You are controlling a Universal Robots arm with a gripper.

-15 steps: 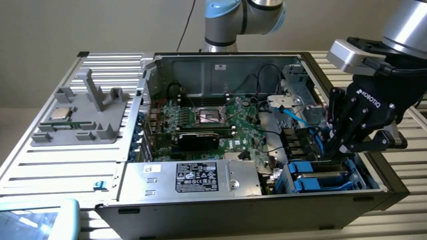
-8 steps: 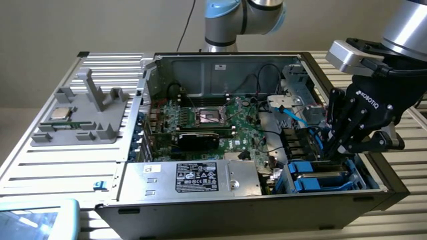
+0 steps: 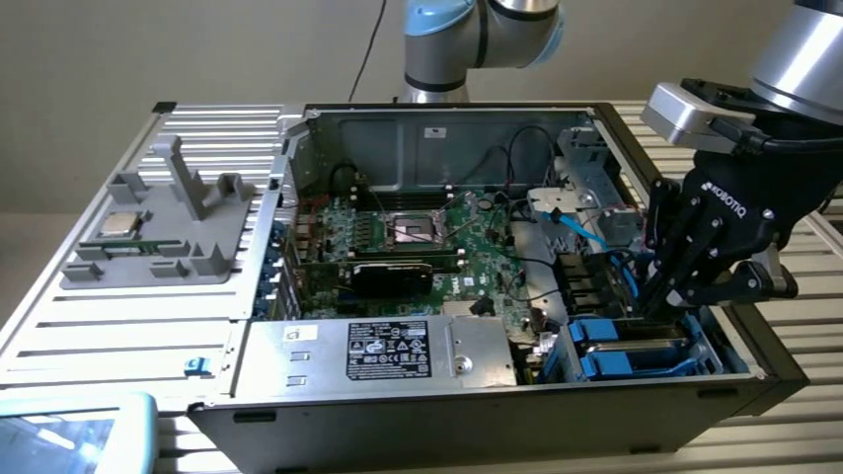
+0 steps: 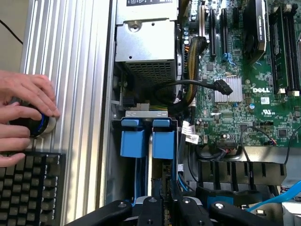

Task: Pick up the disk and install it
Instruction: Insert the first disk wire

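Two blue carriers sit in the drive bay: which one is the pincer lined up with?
The blue carrier nearer the motherboard: the pincer sits straight in line with it. The other carrier lies beside it, toward the case wall.

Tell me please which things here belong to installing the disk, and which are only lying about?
For the job:
- gripper, down at the drive bay
- disk in its blue carrier, in that bay

Lying about:
- second blue carrier beside it
- CPU chip on the grey tray
- power supply
- keyboard
- a person's hands
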